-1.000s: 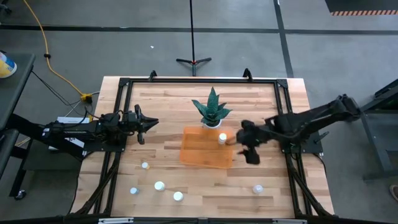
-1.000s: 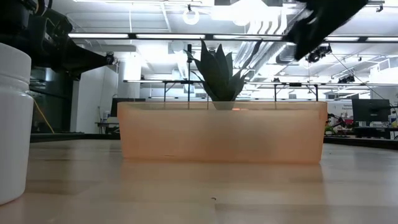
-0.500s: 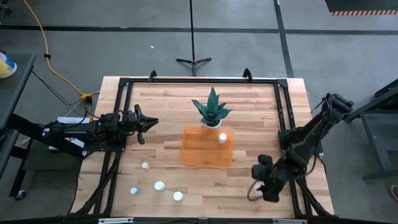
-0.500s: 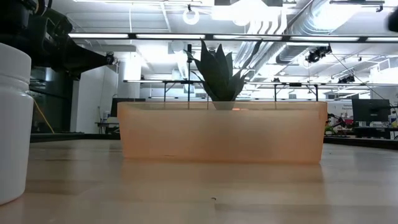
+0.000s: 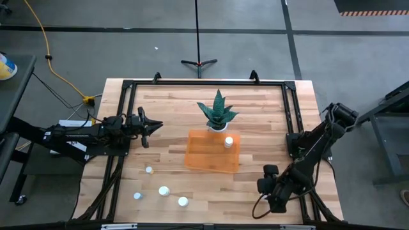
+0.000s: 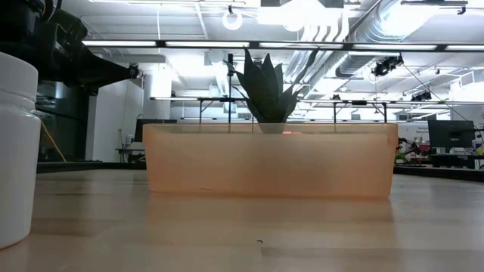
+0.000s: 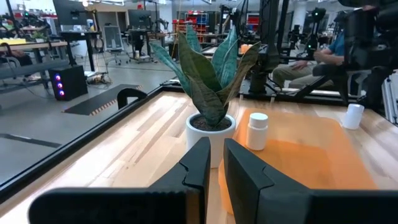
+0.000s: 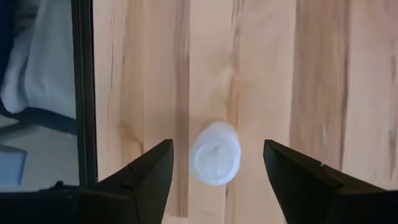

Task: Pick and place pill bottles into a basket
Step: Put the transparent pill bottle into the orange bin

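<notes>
My right pincer is spread wide and hanging straight over a pill bottle near the front right corner of the table, cap facing up at me, one finger on each side with plenty of gap. So the step is the grab. To do it well I'd say: keep the bottle centred between the fingers, drop straight down without nudging it (it's light and looks like it tips or rolls easily), close around the body rather than the cap, then lift clear before swinging toward the basket. The black frame rail runs close by on one side, so I'd watch that finger on the way down.

My left pincer waits at the left side of the table, fingers nearly together with only a thin gap and holding nothing, pointed toward the plant.

Count, from the overhead view: one bottle in the basket, four loose ones in the front left area, plus the one under my right pincer, hidden from above by the arm. That makes six bottles, one basket, one plant. The basket sits mid-table, just in front of the plant pot
</notes>
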Controlling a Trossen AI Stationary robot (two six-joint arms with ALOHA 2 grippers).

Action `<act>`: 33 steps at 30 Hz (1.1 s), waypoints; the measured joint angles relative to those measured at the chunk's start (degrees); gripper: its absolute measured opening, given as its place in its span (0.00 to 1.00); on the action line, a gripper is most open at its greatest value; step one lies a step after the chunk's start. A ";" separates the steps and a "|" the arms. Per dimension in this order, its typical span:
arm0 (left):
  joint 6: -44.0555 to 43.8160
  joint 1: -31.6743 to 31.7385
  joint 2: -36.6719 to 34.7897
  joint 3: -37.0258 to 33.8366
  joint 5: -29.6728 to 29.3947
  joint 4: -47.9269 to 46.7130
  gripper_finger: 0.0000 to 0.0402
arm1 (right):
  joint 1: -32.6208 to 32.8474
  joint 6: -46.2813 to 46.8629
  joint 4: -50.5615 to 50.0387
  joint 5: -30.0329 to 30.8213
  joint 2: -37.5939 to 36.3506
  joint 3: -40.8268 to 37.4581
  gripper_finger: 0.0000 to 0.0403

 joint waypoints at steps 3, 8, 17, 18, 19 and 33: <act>-0.04 0.00 0.00 0.02 0.00 -0.06 0.21 | 0.00 0.02 0.11 -0.08 0.03 0.00 0.60; -0.42 0.00 0.02 0.00 0.03 -0.44 0.21 | 0.00 -0.28 0.04 3.25 0.09 0.00 0.59; -0.19 0.02 0.02 0.01 0.05 -0.46 0.21 | 0.00 -0.03 -0.14 2.76 0.16 0.00 0.59; -0.20 0.02 0.02 0.01 0.05 -0.46 0.21 | 0.00 0.00 0.01 2.74 0.16 0.00 0.59; -0.19 0.02 0.01 0.01 0.05 -0.46 0.21 | 0.06 0.05 0.24 2.99 0.16 0.00 0.59; 0.01 0.00 0.00 0.00 0.07 -0.46 0.21 | 0.85 1.49 1.70 0.06 6.44 0.00 0.59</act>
